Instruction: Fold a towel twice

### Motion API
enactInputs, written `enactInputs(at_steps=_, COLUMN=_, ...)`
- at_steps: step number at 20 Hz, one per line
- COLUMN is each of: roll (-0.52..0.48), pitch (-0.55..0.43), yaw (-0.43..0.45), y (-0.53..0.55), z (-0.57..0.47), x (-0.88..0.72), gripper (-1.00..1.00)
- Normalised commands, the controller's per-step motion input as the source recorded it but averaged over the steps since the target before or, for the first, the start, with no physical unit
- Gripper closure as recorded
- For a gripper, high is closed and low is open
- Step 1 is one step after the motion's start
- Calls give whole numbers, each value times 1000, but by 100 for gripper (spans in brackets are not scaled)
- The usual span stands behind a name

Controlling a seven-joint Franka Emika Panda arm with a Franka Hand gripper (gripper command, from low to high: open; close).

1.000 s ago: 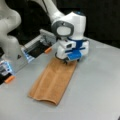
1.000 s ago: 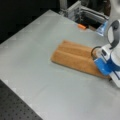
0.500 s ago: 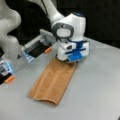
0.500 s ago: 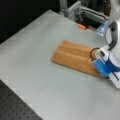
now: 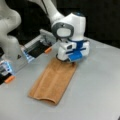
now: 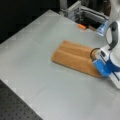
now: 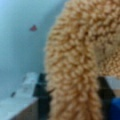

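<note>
The white-and-blue gripper (image 5: 67,59), jaws seemingly clamped on the tan-orange terry towel's (image 5: 52,81) far end at its edge, needs a firm, even pinch to keep the edges aligned.

- The gripper (image 5: 67,60) is sitting low at one short end of the towel (image 5: 52,81), whose fuzzy edge is filling most of the wrist view (image 7: 75,65).
- Beyond the towel's far end, bare table (image 6: 37,82) is lying open on all sides.
- Behind the gripper in a front view, a grey rail fixture (image 5: 37,47) with orange tabs (image 5: 48,50) is standing near, blocking that side.
- A second white arm (image 5: 8,30) is rising beside that fixture.
</note>
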Motion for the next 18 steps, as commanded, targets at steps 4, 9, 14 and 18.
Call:
enactInputs(at_steps=4, roll=-12, pitch=81, yaw=138, y=-136, z=284, x=-66, gripper=100)
enactInputs(at_steps=9, roll=45, pitch=131, yaw=116, y=-234, z=265, x=-83, gripper=100)
enactInputs(at_steps=14, roll=92, pitch=151, yaw=148, y=-449, z=265, x=-83, gripper=100)
enactInputs(at_steps=18, roll=136, pitch=127, yaw=158, y=-546, z=209, x=-114, gripper=100)
